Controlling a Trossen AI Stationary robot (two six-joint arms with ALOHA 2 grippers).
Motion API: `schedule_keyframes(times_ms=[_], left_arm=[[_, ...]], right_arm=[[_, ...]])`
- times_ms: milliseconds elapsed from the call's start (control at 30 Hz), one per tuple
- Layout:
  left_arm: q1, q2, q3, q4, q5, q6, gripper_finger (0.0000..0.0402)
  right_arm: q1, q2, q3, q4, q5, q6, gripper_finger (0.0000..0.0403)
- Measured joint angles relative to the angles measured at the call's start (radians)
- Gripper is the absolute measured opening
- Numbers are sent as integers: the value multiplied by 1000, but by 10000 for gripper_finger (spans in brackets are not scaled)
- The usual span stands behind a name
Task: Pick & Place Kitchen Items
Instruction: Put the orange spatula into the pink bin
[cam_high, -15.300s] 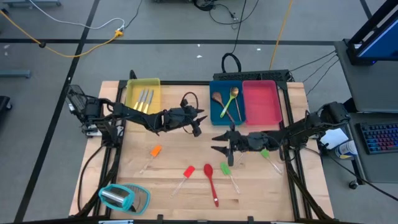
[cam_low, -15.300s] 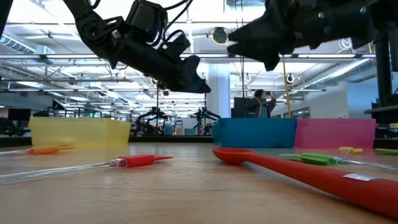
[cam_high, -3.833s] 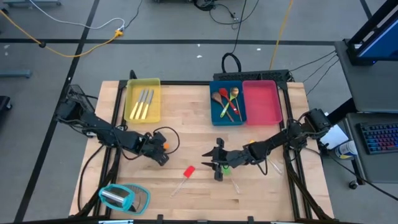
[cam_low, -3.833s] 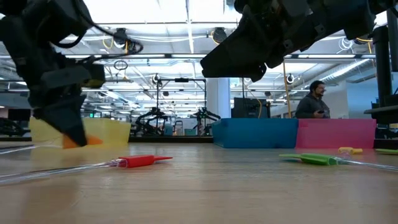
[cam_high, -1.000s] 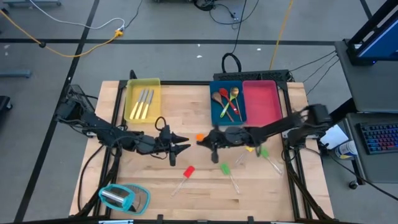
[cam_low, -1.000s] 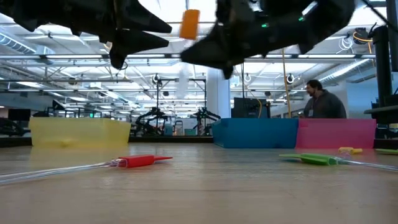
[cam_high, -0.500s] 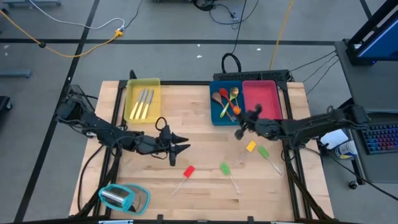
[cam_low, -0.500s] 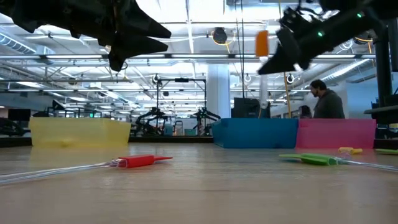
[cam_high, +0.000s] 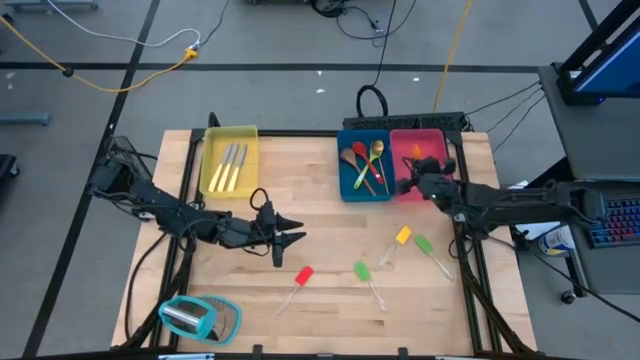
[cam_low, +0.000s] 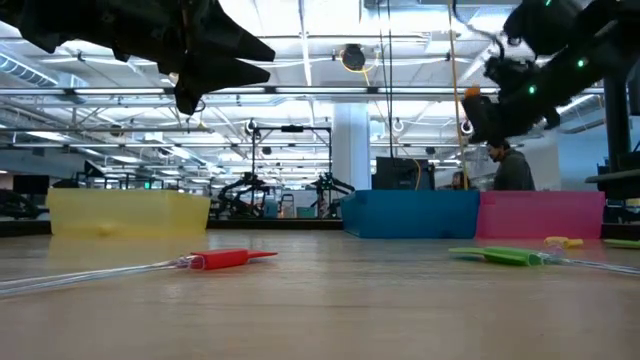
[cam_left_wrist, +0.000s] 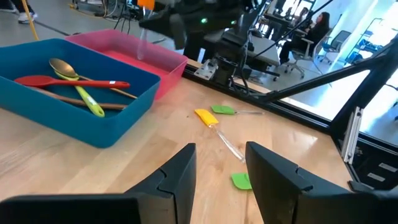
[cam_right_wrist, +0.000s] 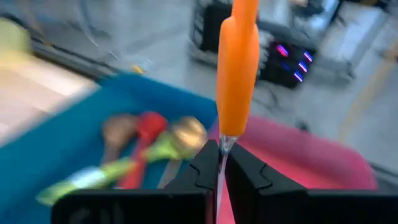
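Note:
My right gripper (cam_high: 411, 176) hangs over the pink tray (cam_high: 432, 185), shut on an orange-headed spatula (cam_right_wrist: 239, 59) whose head also shows in the high view (cam_high: 416, 152). My left gripper (cam_high: 292, 237) hovers open over the table's middle, holding nothing. A red spatula (cam_high: 303, 275), two green ones (cam_high: 362, 270) (cam_high: 423, 243) and a yellow one (cam_high: 402, 236) lie flat on the wood. Silver cutlery (cam_high: 232, 165) lies in the yellow tray (cam_high: 215, 140). Several spoons (cam_high: 362, 165) lie in the blue tray (cam_high: 345, 190). My right gripper pinches the spatula's clear handle (cam_right_wrist: 222, 144) between its two fingertips, just below the orange head. The head sticks out past the fingertips. The spatula is lifted clear, above the pink tray.
A teal-and-clear rounded object (cam_high: 200, 318) sits at the near left corner. The three trays line the far edge. Bare wood lies between the left gripper and the trays. A person (cam_low: 510, 165) stands in the room beyond the table.
My right gripper has carried the orange spatula from above the table's middle toward the right and far edge, to above the pink tray, after closing on it. My left gripper has moved up and across and is open.

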Motion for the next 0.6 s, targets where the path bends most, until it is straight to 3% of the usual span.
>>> schedule_keyframes(times_ms=[200,400,600], left_arm=[[0,0,0,1,0,0,145],[0,0,0,1,0,0,145],[0,0,0,1,0,0,145]], right_arm=[[-145,27,0,-161,-202,129,12],[-218,42,0,-163,-209,127,27],[-244,42,0,-165,-286,119,53]])
